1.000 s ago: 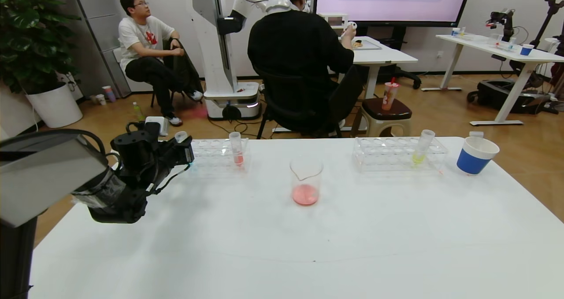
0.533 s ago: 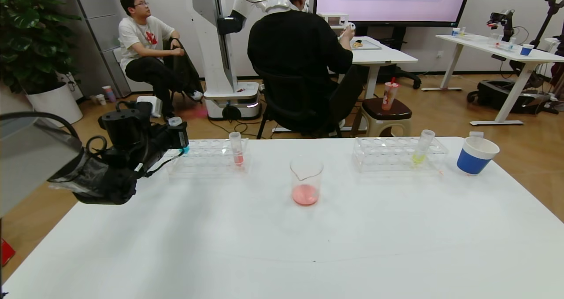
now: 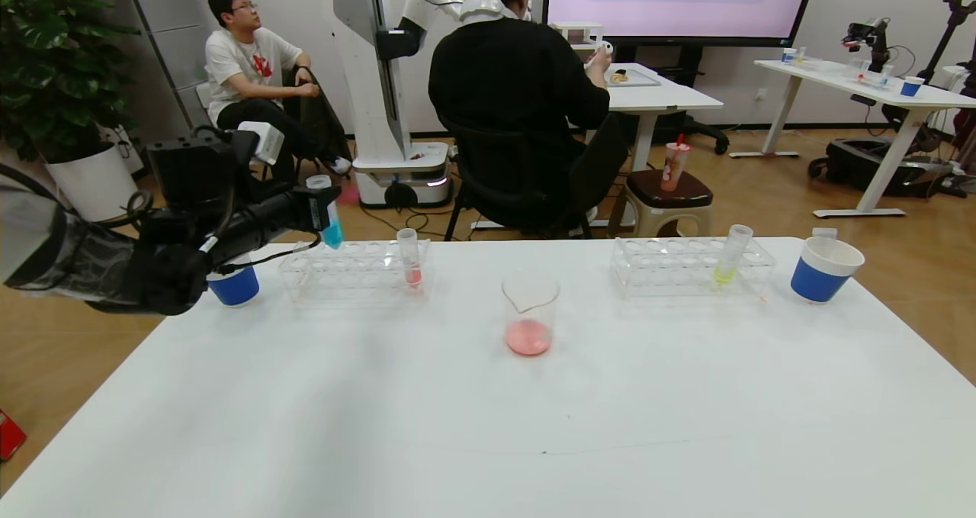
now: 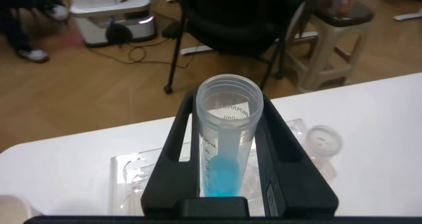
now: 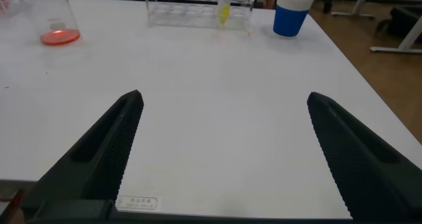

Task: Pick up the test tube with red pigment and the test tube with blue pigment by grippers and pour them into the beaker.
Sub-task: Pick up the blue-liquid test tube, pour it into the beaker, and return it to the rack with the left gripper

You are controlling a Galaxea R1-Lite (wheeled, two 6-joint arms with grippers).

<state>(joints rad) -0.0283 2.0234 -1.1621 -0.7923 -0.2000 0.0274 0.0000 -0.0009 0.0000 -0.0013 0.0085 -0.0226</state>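
Observation:
My left gripper [image 3: 324, 211] is shut on the test tube with blue pigment [image 3: 330, 224] and holds it upright in the air, just above the left end of the left clear rack [image 3: 354, 275]. In the left wrist view the tube [image 4: 227, 151] stands between the two black fingers [image 4: 178, 138], with turquoise liquid at its bottom. A tube with red liquid [image 3: 410, 260] stands in that rack, to the right of the gripper. The beaker [image 3: 530, 312], holding a little pink-red liquid, stands mid-table. My right gripper [image 5: 224, 97] is open and empty over the table's near right part.
A second rack [image 3: 690, 268] at the back right holds a yellow-green tube [image 3: 728, 255]. Blue-and-white paper cups stand at the far left [image 3: 232, 287] and far right [image 3: 823, 271]. People, chairs and another robot are beyond the table's far edge.
My left gripper has risen and moved a little right, lifting the blue tube out of the rack. The left paper cup now shows below the arm.

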